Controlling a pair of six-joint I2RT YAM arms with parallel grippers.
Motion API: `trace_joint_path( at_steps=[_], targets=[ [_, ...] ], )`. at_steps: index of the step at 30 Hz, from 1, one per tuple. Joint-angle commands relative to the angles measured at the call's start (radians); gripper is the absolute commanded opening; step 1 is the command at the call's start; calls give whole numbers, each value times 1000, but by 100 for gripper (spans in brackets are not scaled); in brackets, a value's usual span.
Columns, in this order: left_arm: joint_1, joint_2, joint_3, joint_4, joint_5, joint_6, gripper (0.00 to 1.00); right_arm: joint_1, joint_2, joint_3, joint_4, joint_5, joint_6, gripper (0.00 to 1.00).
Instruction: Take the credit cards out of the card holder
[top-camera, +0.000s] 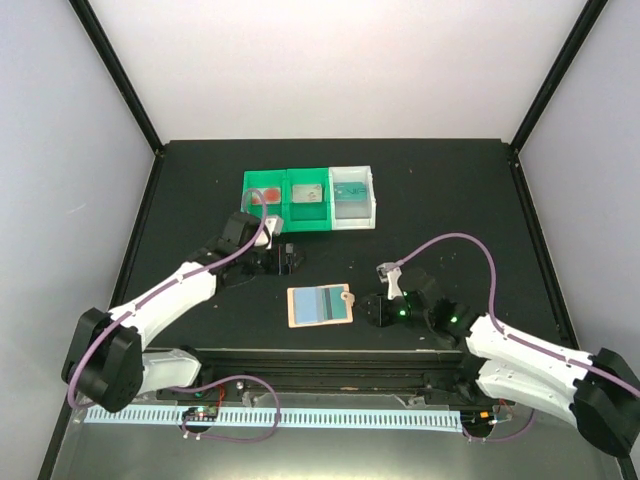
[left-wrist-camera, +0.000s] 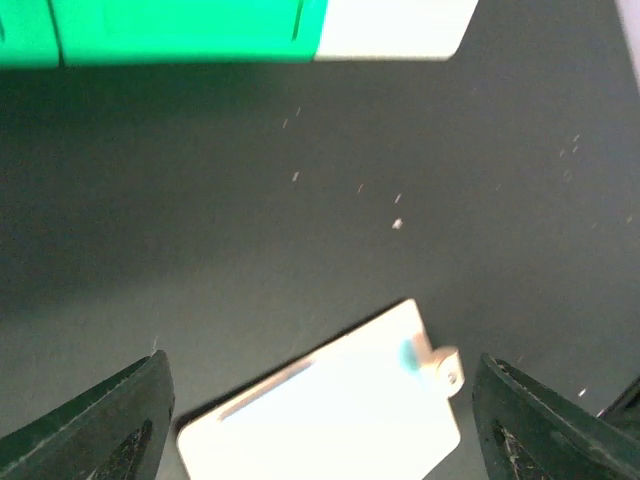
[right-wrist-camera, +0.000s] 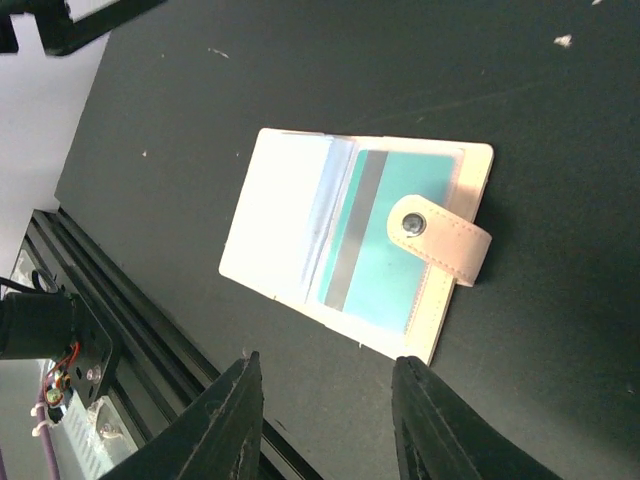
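With my left hand (top-camera: 281, 258) spread and right hand (right-wrist-camera: 325, 400) part shut, both empty, I judged the teal card (right-wrist-camera: 385, 275) thin, stiff and slick, best pinched by its edge while the light card holder (right-wrist-camera: 285, 220) was pinned.

The card holder (top-camera: 320, 305) is showing pale peach leather around a blue-grey inner panel, and the card (right-wrist-camera: 390, 285) inside it is showing teal crossed by a dark grey stripe. The plain black table (top-camera: 450, 200) is carrying two bright green bins (top-camera: 300, 222) and a white bin (top-camera: 375, 200).
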Motion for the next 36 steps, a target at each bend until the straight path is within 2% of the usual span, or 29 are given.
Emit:
trace_joint_path(
  at_steps=[1, 9, 17, 30, 36],
  targets=[
    [-21, -55, -91, 44, 31, -42, 81, -3, 85, -7, 125, -54, 21, 35],
    [-84, -99, -249, 135, 9, -120, 73, -1, 259, 13, 234, -122, 30, 35],
    [-103, -91, -330, 181, -5, -151, 70, 14, 387, 38, 283, -145, 26, 39],
    [-135, -58, -413, 325, 28, -188, 69, 18, 517, 63, 323, -84, 7, 42],
    [-159, -40, -430, 384, 49, -206, 64, 17, 537, 58, 313, -20, 4, 42]
  ],
)
